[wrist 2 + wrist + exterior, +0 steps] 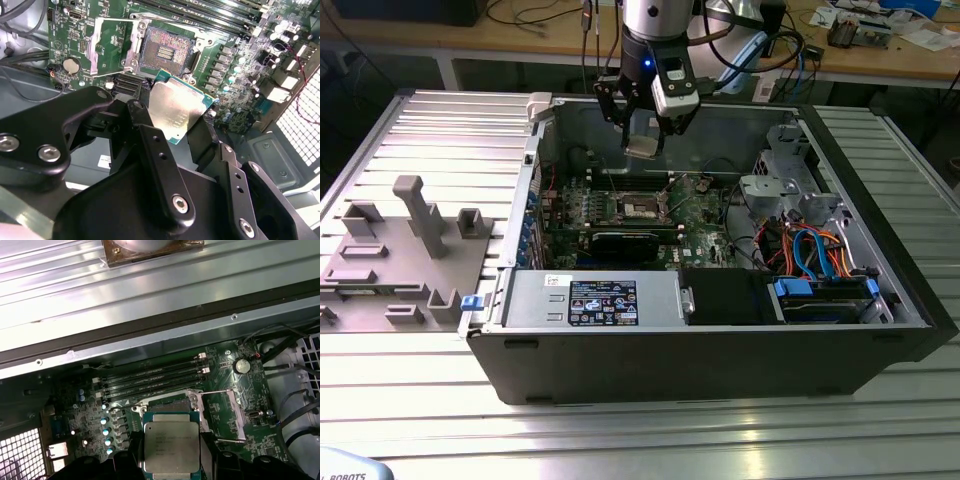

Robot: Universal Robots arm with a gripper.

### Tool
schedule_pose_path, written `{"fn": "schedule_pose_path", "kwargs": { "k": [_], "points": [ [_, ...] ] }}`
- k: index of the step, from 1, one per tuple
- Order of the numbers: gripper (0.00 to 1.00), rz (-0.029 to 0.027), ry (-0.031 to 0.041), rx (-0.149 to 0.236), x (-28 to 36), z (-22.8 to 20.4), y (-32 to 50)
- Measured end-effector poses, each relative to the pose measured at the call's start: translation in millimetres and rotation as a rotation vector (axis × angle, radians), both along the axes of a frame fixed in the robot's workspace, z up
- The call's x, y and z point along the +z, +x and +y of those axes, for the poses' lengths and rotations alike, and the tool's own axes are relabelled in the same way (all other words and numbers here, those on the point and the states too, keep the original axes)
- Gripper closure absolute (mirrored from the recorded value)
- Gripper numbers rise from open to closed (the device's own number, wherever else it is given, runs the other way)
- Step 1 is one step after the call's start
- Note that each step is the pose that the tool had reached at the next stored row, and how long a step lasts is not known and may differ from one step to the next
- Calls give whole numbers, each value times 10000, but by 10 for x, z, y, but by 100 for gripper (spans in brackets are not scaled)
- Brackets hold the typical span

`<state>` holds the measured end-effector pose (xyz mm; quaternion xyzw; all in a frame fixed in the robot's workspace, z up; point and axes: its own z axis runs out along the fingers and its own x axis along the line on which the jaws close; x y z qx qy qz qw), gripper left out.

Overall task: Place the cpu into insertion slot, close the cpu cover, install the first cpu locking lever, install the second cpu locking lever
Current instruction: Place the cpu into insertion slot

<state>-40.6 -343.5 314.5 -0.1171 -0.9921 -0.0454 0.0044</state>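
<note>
My gripper (642, 138) hangs over the open computer case, shut on the cpu (642, 149), a flat square chip with a silver-grey top. In the second wrist view the cpu (175, 107) sits tilted between the two black fingers (145, 132), above and apart from the insertion slot (167, 50). The slot's dark centre with its contact field is uncovered. The cpu cover (92, 50), a thin silver frame, lies swung open beside the slot. In the first wrist view the cpu (171, 445) hides most of the slot, with the open cover (235, 410) to one side.
The green motherboard (705, 225) carries long memory slots (150, 377) and a black card (625, 243). A power supply (610, 300) and a drive cage with blue cables (820, 265) fill the case's near side. A grey fixture (415, 215) stands on the exterior view's left.
</note>
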Motion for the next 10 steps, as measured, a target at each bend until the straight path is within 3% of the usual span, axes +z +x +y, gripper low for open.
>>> {"fn": "schedule_pose_path", "kwargs": {
  "k": [10],
  "points": [
    [45, 0, 0, -114, -10, 0, 0]
  ]
}}
